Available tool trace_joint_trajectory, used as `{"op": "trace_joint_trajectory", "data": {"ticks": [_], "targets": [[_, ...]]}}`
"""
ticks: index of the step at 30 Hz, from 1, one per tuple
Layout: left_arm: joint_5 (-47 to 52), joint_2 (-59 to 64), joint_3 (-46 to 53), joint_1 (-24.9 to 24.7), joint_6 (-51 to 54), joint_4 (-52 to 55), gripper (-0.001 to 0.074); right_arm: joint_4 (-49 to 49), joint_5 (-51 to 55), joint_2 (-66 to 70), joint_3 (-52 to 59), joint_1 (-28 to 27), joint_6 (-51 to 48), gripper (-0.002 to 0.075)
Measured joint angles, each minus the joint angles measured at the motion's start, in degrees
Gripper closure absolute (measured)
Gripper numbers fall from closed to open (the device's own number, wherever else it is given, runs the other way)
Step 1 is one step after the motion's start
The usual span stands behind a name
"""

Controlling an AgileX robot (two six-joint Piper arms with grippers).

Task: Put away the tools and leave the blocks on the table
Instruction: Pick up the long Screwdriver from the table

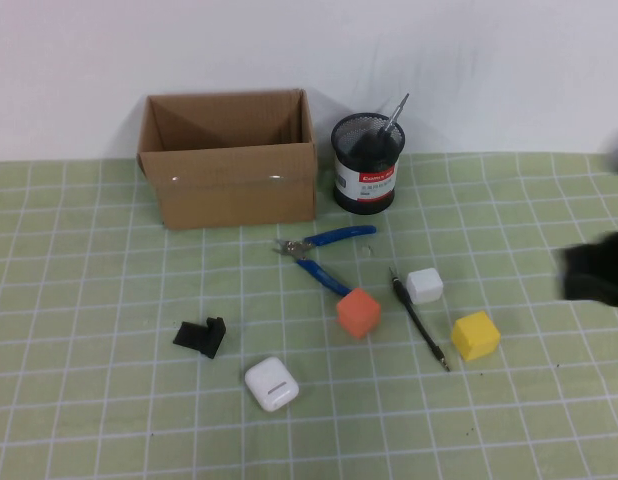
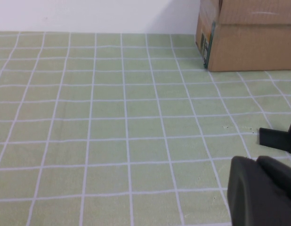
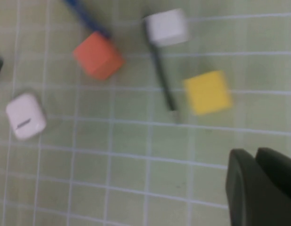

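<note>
Blue-handled pliers (image 1: 324, 255) lie on the green grid table (image 1: 89, 300) in front of the box, and their handle (image 3: 86, 19) also shows in the right wrist view. A thin black screwdriver (image 1: 419, 320) (image 3: 162, 77) lies between the orange block and the yellow block (image 1: 475, 335) (image 3: 207, 92). The orange block (image 1: 358, 312) (image 3: 98, 55) touches the pliers' handle end. My right gripper (image 1: 596, 268) (image 3: 254, 151) hovers shut and empty at the right edge, to the right of the blocks. My left gripper (image 2: 257, 160) is shut and empty, low over the mat.
An open cardboard box (image 1: 229, 175) (image 2: 249, 35) stands at the back. Beside it is a black mesh cup (image 1: 367, 165) with a thin metal piece poking out. A black bracket (image 1: 201, 337) (image 2: 277, 137) and a white earbud case (image 1: 271, 384) (image 3: 25, 116) lie in front.
</note>
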Motion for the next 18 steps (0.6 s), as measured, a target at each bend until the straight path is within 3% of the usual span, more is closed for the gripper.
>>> {"op": "trace_joint_trajectory", "data": {"ticks": [8, 12, 18], "targets": [[0.0, 0.0, 0.0, 0.0, 0.0, 0.0, 0.0738, -7.3, 2.6, 22.9, -18.0, 16.1, 3.7, 0.0733], [0.0, 0.0, 0.0, 0.0, 0.0, 0.0, 0.0738, -10.2, 5.1, 33.4, -27.1, 20.0, 4.1, 0.0713], [0.0, 0.0, 0.0, 0.0, 0.0, 0.0, 0.0738, -11.4, 6.1, 43.9, -37.2, 21.0, 4.2, 0.0587]]}}
